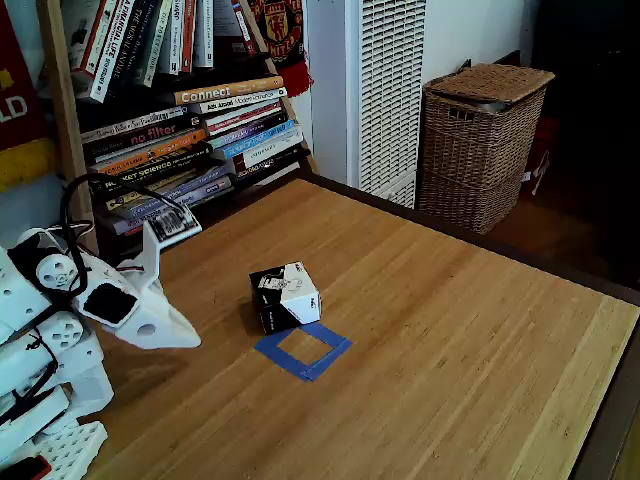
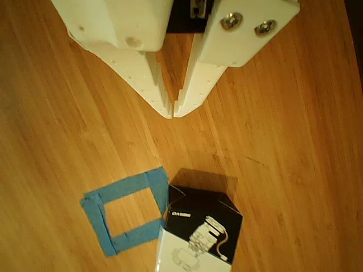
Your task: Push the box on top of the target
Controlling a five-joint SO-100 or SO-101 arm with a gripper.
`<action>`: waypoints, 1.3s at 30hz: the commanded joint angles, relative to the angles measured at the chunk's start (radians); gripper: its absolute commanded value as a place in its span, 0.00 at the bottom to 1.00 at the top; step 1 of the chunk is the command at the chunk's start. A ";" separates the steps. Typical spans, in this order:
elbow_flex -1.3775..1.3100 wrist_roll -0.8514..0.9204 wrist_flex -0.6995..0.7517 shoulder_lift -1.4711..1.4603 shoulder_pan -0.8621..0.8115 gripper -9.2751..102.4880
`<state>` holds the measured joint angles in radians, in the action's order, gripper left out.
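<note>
Fixed view: white gripper [image 1: 185, 338] sits at the left side of the wooden table [image 1: 480, 340], tips together, holding nothing. The box [image 1: 285, 297] lies to its right, clearly apart from the tips, bare wood between them. The box's near lower edge touches or slightly overlaps the far corner of the target [image 1: 303, 349]; most of the blue tape square is uncovered. Open table runs right and toward the near edge. Behind the box, stacked books [image 1: 200, 140] sit past the table's far-left edge; a wicker basket [image 1: 483, 140] stands beyond the far edge.

Other view: gripper [image 2: 172, 112] comes in from the top, fingers nearly touching at the tips, nothing between them. The box [image 2: 198, 226] is below and slightly right of the tips, not touching. The target [image 2: 126, 212] lies just left of the box, its right strip against or under the box's left edge. Bare table [image 2: 295, 158] on both sides.
</note>
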<state>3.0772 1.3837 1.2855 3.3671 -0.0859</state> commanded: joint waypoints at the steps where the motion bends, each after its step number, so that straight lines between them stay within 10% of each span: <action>1: -0.012 0.021 -0.026 0.011 0.017 0.08; 13: -0.156 0.224 0.032 -0.037 0.012 0.08; 39: -1.029 0.383 -0.087 -1.223 0.193 0.08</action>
<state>2.1522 1.7564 1.2287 2.2580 0.0905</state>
